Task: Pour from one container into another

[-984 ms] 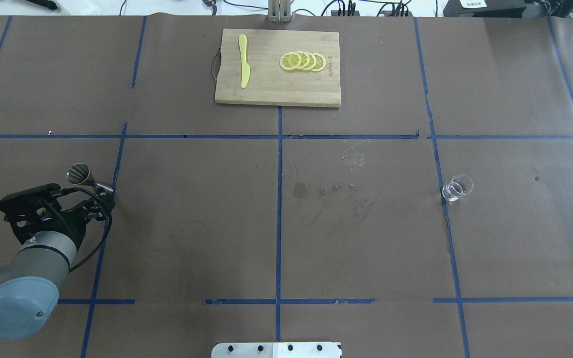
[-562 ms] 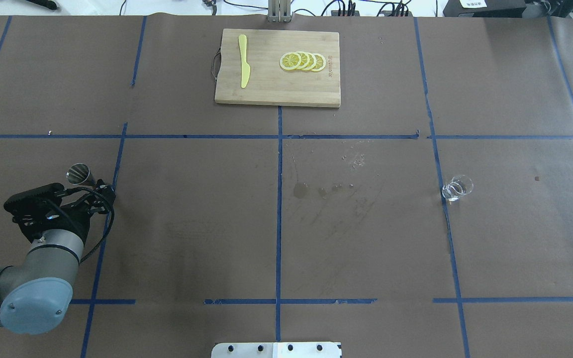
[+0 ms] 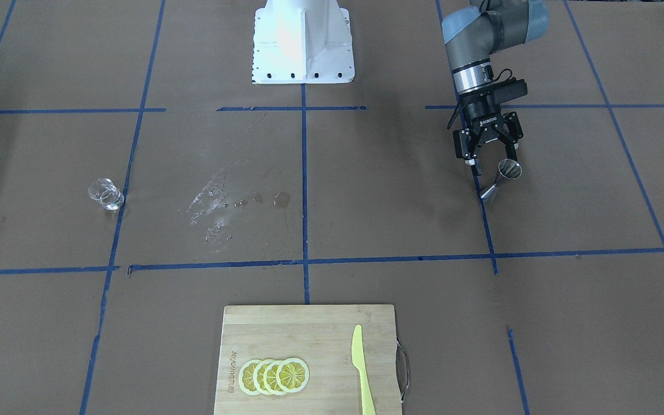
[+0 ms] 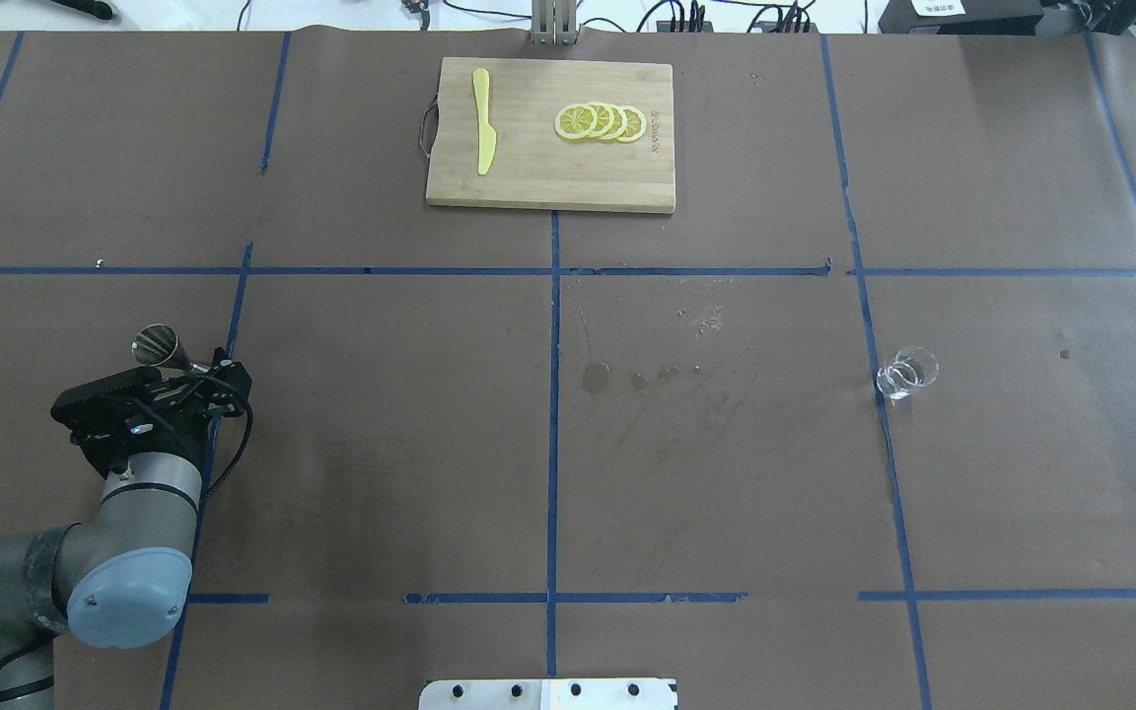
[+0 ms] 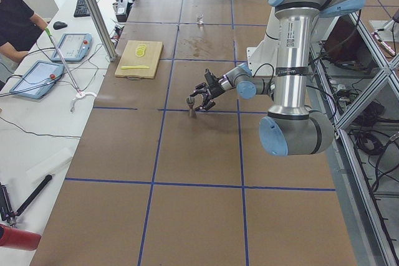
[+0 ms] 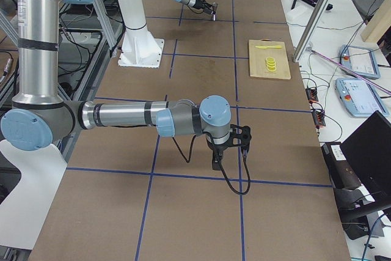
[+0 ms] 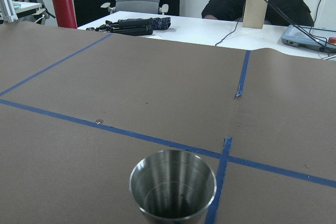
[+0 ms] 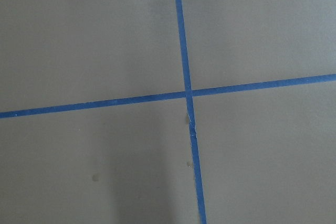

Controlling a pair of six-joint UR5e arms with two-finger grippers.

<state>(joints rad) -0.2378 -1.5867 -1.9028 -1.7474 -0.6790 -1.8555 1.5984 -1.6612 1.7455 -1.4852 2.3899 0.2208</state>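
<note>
The steel jigger (image 4: pixel 169 353) stands upright on a blue tape line at the table's left, also visible as jigger (image 3: pixel 500 180) in the front view. My left gripper (image 3: pixel 494 163) is open, its fingers spread just behind the jigger and not closed on it. In the left wrist view the jigger (image 7: pixel 173 184) fills the bottom centre, mouth up. The clear glass cup (image 4: pixel 906 375) stands alone on the right side, and shows as the cup (image 3: pixel 105 193) in the front view. My right gripper (image 6: pixel 229 151) appears only in the exterior right view, pointing down; it is open.
A wooden cutting board (image 4: pixel 548 168) lies at the far centre with a yellow knife (image 4: pixel 483 120) and lemon slices (image 4: pixel 600 122). Dried spill marks (image 4: pixel 627 377) stain the paper mid-table. The robot base plate (image 4: pixel 548 694) sits at the near edge.
My left arm swung to the right and its gripper closed in on the jigger's lower half. The jigger and the glass cup stayed put.
</note>
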